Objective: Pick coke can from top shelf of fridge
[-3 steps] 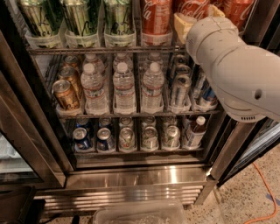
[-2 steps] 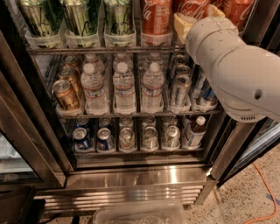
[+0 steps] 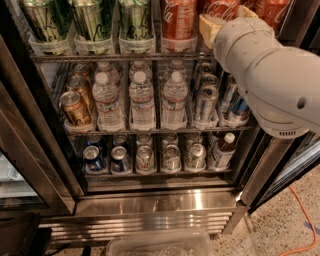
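Observation:
The fridge (image 3: 150,202) stands open in front of me. Its top shelf (image 3: 100,57) runs across the top of the camera view, fronted by clear can trays. Three green-and-silver cans (image 3: 90,20) stand on its left half. Red coke cans stand on its right half: one (image 3: 177,17) is in plain view, two more (image 3: 220,7) (image 3: 270,11) are partly behind my arm. My white arm (image 3: 270,75) reaches in from the right. My gripper (image 3: 209,27) is at the top shelf, just right of the plainly visible coke can and in front of the middle one.
The middle rack holds gold cans (image 3: 75,107), water bottles (image 3: 142,97) and slim cans (image 3: 205,100). The lower rack holds small cans (image 3: 145,157) and a dark bottle (image 3: 222,150). The glass door (image 3: 20,165) is at left. A clear bin (image 3: 160,242) and an orange cable (image 3: 300,220) lie on the floor.

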Controlling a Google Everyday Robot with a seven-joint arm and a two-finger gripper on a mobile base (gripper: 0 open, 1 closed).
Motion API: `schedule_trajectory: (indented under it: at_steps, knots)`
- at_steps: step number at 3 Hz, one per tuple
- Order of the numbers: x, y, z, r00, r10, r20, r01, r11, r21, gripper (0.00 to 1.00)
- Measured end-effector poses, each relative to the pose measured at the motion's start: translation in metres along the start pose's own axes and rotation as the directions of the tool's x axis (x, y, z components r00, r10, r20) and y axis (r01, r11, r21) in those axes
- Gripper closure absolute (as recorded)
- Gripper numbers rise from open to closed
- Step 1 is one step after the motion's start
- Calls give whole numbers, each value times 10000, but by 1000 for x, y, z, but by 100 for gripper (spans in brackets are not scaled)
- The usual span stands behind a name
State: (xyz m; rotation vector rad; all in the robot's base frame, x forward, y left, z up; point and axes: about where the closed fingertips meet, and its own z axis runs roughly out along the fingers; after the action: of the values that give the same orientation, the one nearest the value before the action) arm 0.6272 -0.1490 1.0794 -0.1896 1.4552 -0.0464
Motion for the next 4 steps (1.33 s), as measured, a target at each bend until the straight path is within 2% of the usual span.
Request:
schedule_trajectory:
  at_steps: [3, 4]
  knots:
    - [-19, -18, -4, 9906, 1355, -169, -1347, 9900, 408, 100]
    - [-22, -21, -11, 9838, 1754, -358, -1745, 9843, 283, 100]
